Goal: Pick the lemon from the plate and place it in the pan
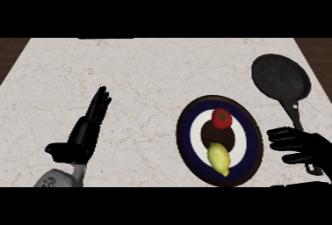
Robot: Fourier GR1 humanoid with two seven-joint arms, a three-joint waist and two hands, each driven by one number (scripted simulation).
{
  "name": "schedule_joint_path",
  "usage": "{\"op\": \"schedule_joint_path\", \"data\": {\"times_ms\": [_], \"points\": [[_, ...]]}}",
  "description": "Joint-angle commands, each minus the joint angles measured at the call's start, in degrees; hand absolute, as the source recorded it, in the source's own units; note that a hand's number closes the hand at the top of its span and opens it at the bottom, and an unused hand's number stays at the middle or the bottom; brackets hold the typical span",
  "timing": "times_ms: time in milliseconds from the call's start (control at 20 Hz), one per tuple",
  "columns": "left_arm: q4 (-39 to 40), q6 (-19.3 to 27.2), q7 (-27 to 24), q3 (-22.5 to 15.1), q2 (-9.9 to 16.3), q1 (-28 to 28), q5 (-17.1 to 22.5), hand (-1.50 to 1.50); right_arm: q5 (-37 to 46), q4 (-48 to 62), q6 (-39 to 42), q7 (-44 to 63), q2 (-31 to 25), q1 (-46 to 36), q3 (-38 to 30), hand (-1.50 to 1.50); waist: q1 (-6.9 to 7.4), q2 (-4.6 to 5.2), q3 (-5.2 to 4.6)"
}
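Observation:
A yellow lemon (pixel 219 158) lies on the near half of a dark-rimmed plate (pixel 189 132) with blue and white rings, with a red tomato (pixel 221 118) just beyond it. The black pan (pixel 280 78) rests at the far right, its handle (pixel 296 118) running toward me. My right hand (pixel 300 145) hovers right of the plate over the handle's near end, fingers partly curled, holding nothing. Far to the plate's left stands my left hand (pixel 91 123), open, with its fingers pointing up.
The counter (pixel 142 70) is pale marble, with dark wooden strips beyond its left and right far corners. Bare counter lies between the left hand and the plate and beyond the plate.

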Motion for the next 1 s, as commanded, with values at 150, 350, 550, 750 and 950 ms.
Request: {"op": "schedule_joint_path", "data": {"times_ms": [150,350,550,750,950], "points": [[-2.8,-1.2,-0.7,-1.4,-0.4,3.2,-2.2,0.00,9.7,3.3,-2.9,-10.0,-4.4,0.5,-5.1,-1.50,0.91,0.13,-0.18],[-2.2,-2.2,-2.2,0.4,-1.3,4.9,-1.4,0.00,18.7,-0.5,-6.6,-5.4,-3.9,2.6,-2.5,-1.50,0.90,0.21,-0.22],[-4.0,-1.0,2.1,1.2,-1.0,1.3,-2.1,0.00,29.6,-12.1,-10.8,11.6,-1.5,2.6,3.4,-1.50,0.91,0.13,-0.29],[-2.1,-0.8,1.4,-0.2,-2.8,1.0,-3.5,0.00,40.5,-12.2,-10.5,16.1,-5.8,3.3,4.0,-1.50,0.54,0.13,-0.29],[-4.6,-1.2,2.3,-0.6,-2.4,2.8,-3.8,0.00,56.0,-8.4,-13.6,23.4,0.1,1.1,12.7,-1.50,1.62,0.23,-0.22]]}}
